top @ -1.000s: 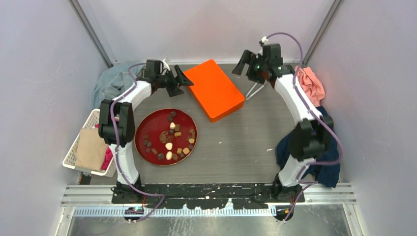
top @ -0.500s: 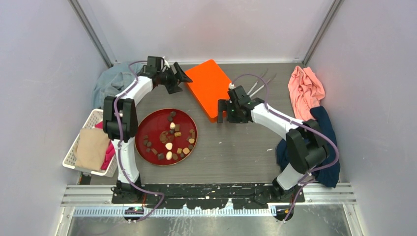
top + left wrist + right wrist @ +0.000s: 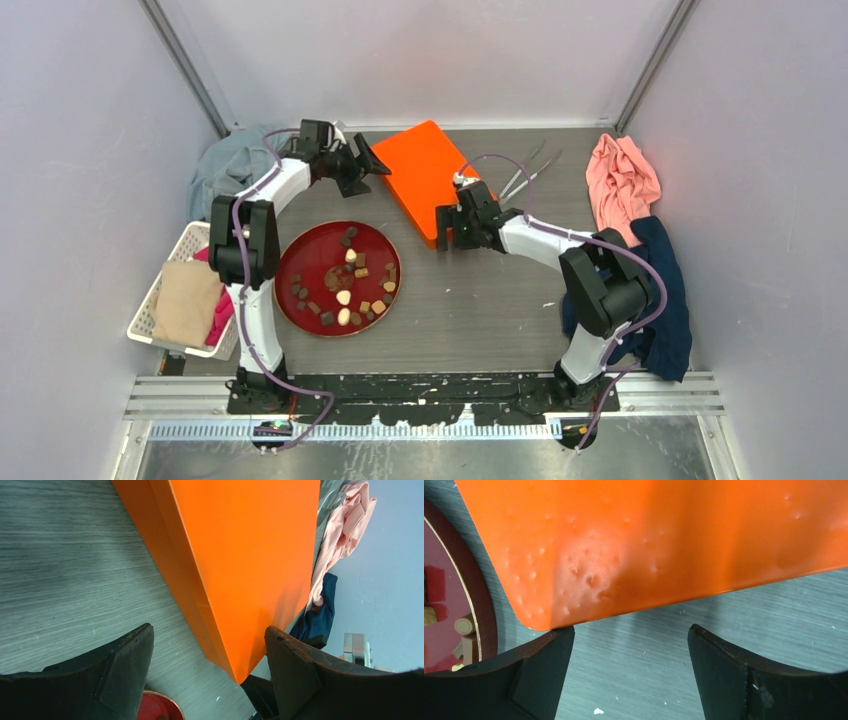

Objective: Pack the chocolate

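1. Top view
   - The chocolate (image 3: 346,282) lies loose on a red plate (image 3: 288,262) on the left half of the table (image 3: 480,310), between its far and near edges. The pieces are dark brown, tan and cream.
   - An orange box (image 3: 425,170) sits askew near the middle of the far edge.
   - The left gripper (image 3: 368,166) hangs at the box's left corner, beyond the plate and apart from the chocolate. Its jaws are spread and hold nothing.
   - The right gripper (image 3: 444,228) is at the box's near corner, to the right of the plate and clear of the pieces. Here I cannot tell how its jaws stand.
   - A white basket (image 3: 147,305) of cloths stands on the table at its left edge.
   - A pink cloth (image 3: 622,178) and a navy cloth (image 3: 662,300) lie along the right edge, and a grey-blue cloth (image 3: 222,168) lies at the far left corner.

2. Left wrist view
   - The left gripper (image 3: 209,628) has both fingers wide apart, with nothing between them but the box's (image 3: 240,555) near corner, which they do not clasp.
   - A sliver of the plate (image 3: 159,712) shows at the bottom edge. A small speck on it may be chocolate, but it is too small to tell.

3. Right wrist view
   - The right gripper (image 3: 630,628) is spread and empty, with bare table between its fingers.
   - The box's (image 3: 649,540) rounded corner lies just beyond the left finger, perhaps touching it.
   - The chocolate (image 3: 463,625) shows at the far left on the plate (image 3: 486,625), beside the left finger and outside the jaws.
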